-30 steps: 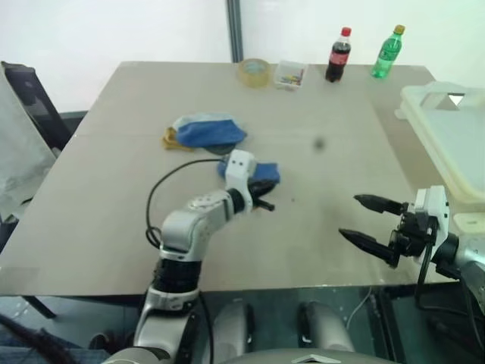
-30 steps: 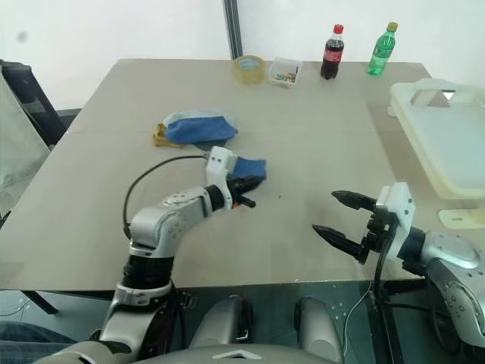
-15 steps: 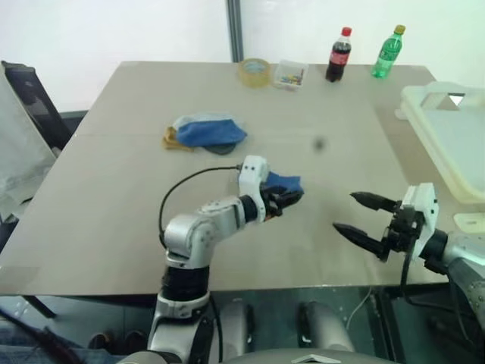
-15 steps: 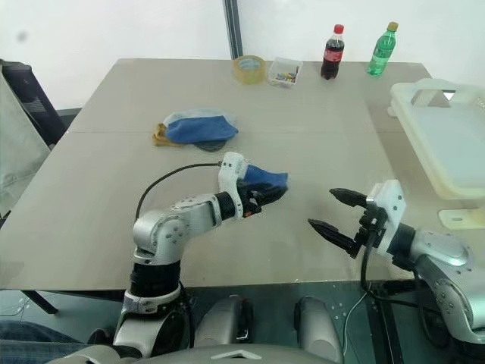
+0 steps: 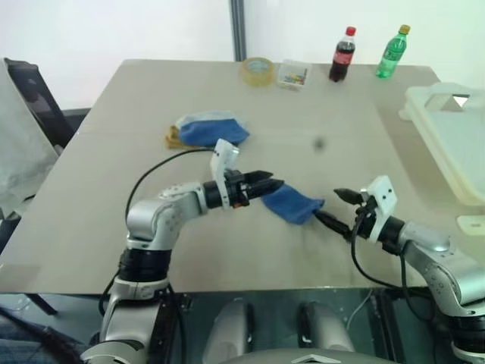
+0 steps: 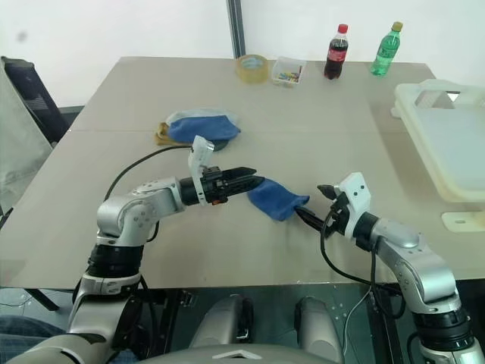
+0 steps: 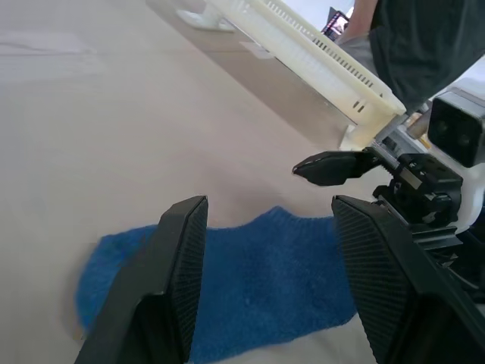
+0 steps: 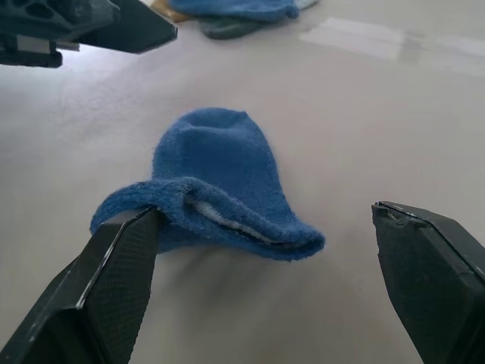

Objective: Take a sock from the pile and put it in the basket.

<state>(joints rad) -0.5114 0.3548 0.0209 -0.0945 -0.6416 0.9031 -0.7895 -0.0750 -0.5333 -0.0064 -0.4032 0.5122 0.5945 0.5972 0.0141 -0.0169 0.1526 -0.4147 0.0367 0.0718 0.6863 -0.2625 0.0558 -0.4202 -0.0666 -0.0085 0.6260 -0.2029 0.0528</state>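
Note:
A royal-blue sock [image 5: 292,203] lies flat on the table's middle, held by neither gripper. My left gripper [image 5: 264,184] is open just left of its toe, fingers [image 7: 182,258] spread above it. My right gripper [image 5: 326,205] is wide open at the other end of the sock, whose cuff [image 8: 227,220] lies between the fingertips, touching one of them. The pile [image 5: 208,130] of blue, grey and yellow socks sits further back to the left. The cream-white basket [image 5: 447,136] stands at the table's right edge.
Along the far edge stand a roll of tape [image 5: 258,70], a small clear box [image 5: 292,74], a cola bottle [image 5: 341,54] and a green bottle [image 5: 390,51]. A chair [image 5: 30,98] is off the left side. A person [image 7: 413,38] stands beyond the basket.
My left gripper carried the blue sock rightward, opened and let it drop onto the table, then drew back left. My right gripper moved in leftward to the sock's cuff.

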